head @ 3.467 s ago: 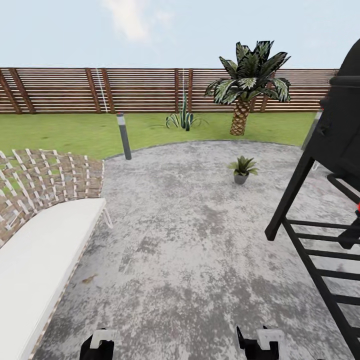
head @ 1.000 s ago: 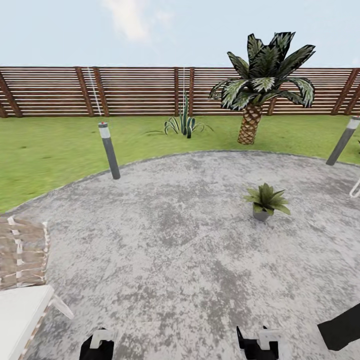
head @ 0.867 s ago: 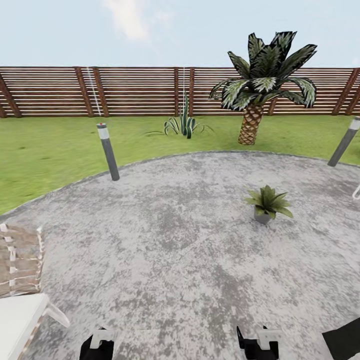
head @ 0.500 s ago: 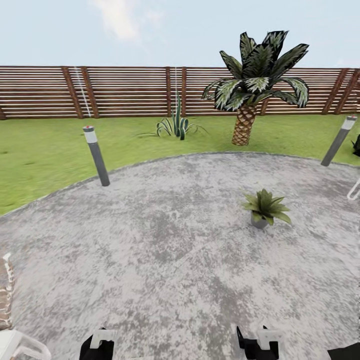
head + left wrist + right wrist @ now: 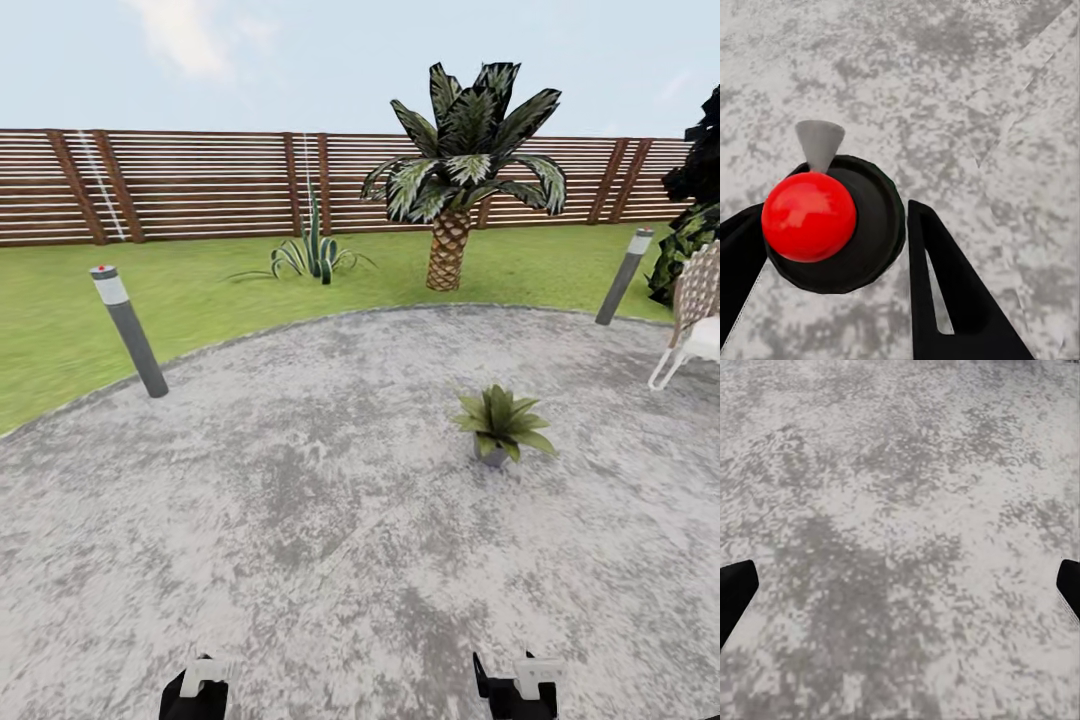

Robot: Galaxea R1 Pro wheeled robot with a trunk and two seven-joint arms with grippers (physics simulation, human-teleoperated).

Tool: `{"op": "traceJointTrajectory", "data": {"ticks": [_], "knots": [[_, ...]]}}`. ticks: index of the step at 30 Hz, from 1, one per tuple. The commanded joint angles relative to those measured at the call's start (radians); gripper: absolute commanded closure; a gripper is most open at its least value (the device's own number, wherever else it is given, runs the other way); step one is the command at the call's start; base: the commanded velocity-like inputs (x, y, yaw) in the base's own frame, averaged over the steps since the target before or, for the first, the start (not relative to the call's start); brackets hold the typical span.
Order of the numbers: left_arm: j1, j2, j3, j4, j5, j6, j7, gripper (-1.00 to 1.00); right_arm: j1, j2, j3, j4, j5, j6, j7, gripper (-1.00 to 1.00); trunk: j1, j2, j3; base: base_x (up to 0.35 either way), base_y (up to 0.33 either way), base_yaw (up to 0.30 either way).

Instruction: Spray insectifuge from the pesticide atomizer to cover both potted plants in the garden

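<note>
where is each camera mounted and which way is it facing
Head view: on the robot's head, facing forward and down across the paved patio toward a potted plant, palm tree and wooden fence; both end effector tops peek in below.
Left wrist view: on the left arm, facing the paving; dark fingers flank a black disc with a red ball.
Right wrist view: on the right arm, facing the paving; fingertips at the edges, wide apart.
All share the patio.

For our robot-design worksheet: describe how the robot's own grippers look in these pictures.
In the head view, the left gripper and right gripper are black with whitish blocks on top. The wrist views show flat, tapering black fingers, one with a narrow slot.
</note>
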Motion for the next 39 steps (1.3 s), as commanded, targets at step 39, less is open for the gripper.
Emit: {"op": "traceJointTrajectory", "data": {"ticks": [39], "knots": [[0.000, 0.000, 0.000, 0.001, -0.002, -0.003, 0.002, 1.00, -0.001, 0.000, 0.000, 0.001, 0.000, -0.003, 0.003, -1.00, 0.000, 0.000, -0.001, 0.330, 0.102, -0.206]]}}
